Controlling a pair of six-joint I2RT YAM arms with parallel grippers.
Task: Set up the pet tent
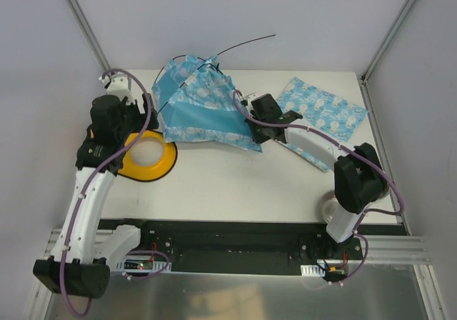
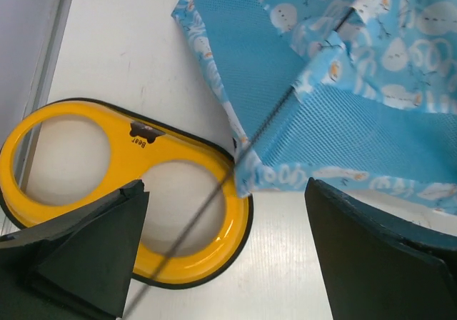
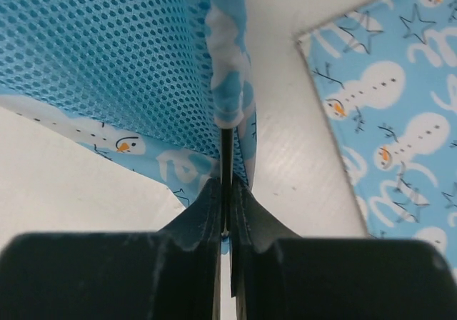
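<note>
right fingers [image 3: 200, 223] pinch the pet tent [image 1: 203, 109]; left fingers [image 2: 93, 256] stand wide apart.

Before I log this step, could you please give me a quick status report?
Left gripper open, above the pet tent corner. Right gripper shut on its edge. Tent slumped, one pole poking out. Yellow double bowl at that corner.

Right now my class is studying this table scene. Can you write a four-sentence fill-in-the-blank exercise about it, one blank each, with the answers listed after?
1. The right gripper is ___ on the edge of the pet tent.
2. The left gripper hangs ___ above the double bowl, holding nothing.
3. The double bowl is coloured ___.
4. The flat printed mat lies on the ___ arm's side of the pet tent.
Missing words: shut; open; yellow; right.
</note>
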